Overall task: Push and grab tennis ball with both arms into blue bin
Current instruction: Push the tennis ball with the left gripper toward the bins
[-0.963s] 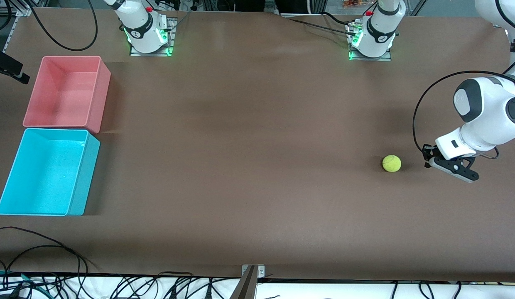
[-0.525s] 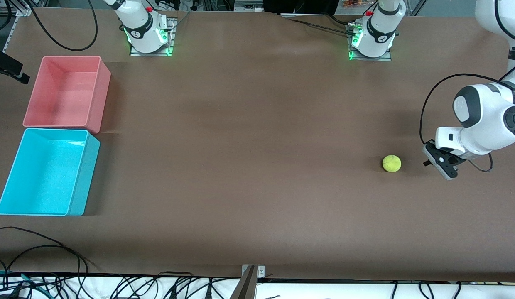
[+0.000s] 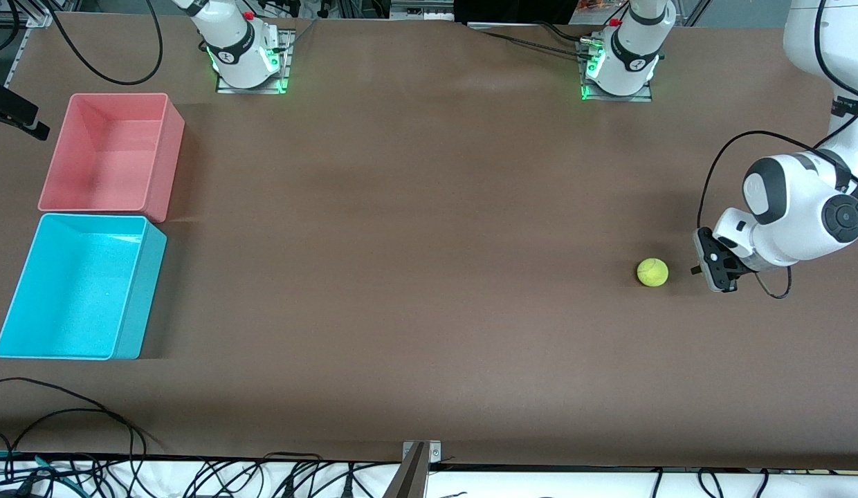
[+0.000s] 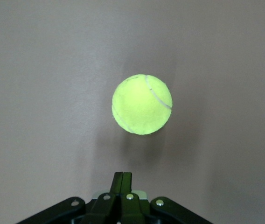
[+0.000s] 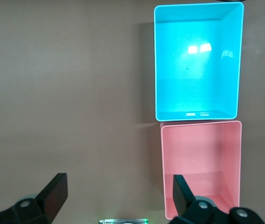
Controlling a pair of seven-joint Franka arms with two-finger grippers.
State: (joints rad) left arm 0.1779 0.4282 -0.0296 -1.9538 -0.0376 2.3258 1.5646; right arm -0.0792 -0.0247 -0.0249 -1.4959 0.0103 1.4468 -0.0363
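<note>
Tennis ball (image 3: pixel 652 272) on table, well apart from blue bin (image 3: pixel 14 311) — nothing done yet. Left gripper (image 3: pixel 713 261) just beside ball, fingers pressed together, holding nothing (poised to push, likely). Right gripper (image 5: pixel 118 198) waits high over table near bins — spread wide, empty.

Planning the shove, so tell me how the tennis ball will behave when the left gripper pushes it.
The tennis ball is round and sits free on the flat table, so it will probably roll readily. Its fuzzy felt likely grips rather than slips. The left gripper is shut to a narrow tip beside the ball, so an off-centre push could send it sideways.

We see the ball (image 3: pixel 652 272) just beside the left gripper (image 3: pixel 711 268), well apart from the two bins (image 3: pixel 140 287) at the right arm's end.
</note>
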